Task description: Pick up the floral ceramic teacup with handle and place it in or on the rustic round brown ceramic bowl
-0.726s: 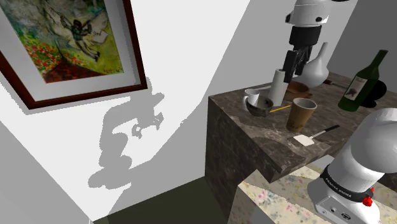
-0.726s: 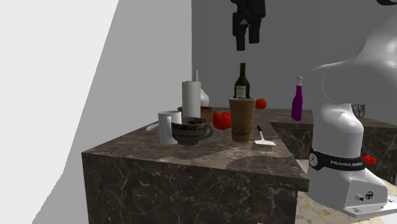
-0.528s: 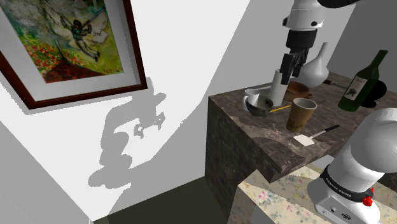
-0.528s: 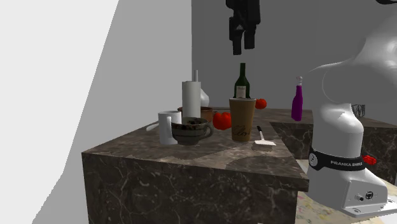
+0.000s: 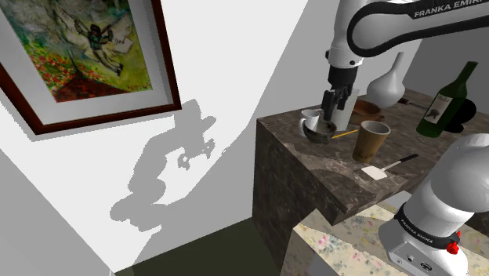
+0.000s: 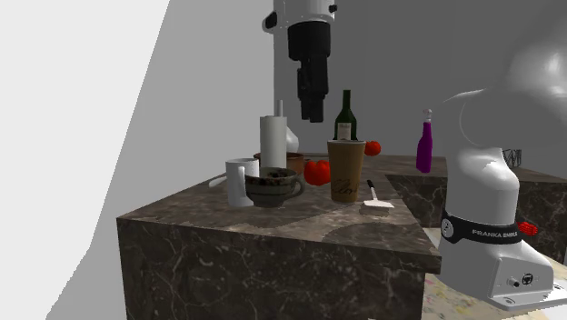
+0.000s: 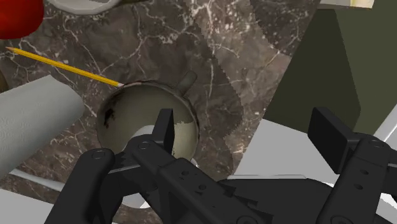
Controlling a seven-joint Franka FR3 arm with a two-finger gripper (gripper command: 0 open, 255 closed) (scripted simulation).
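The teacup point(image 5: 320, 132) is a dark, mottled cup with a side handle, near the marble counter's corner; it also shows as the teacup point(image 6: 273, 188) and the teacup point(image 7: 137, 114), pale inside. My gripper point(image 5: 332, 103) hangs open a little above it, also seen as the gripper point(image 6: 313, 107). In the wrist view the gripper point(image 7: 248, 130) has one finger over the cup's mouth and the other past the counter's edge. Nothing is held. The brown bowl point(image 5: 371, 118) sits behind the paper roll, partly hidden, and shows as the bowl point(image 6: 293, 162).
A white mug point(image 6: 240, 180) touches the teacup's side. Close by stand a paper towel roll point(image 6: 273, 141), a tan cup point(image 6: 346, 170), a red fruit point(image 6: 317, 171), a green bottle point(image 5: 448, 98), a white vase point(image 5: 388, 82), a yellow pencil point(image 7: 63, 65) and a spatula point(image 5: 385, 167).
The arm has swung down and toward the shoulder view's left, bringing the gripper from high above the tan cup's side of the counter to just over the teacup. The fingers stay open.
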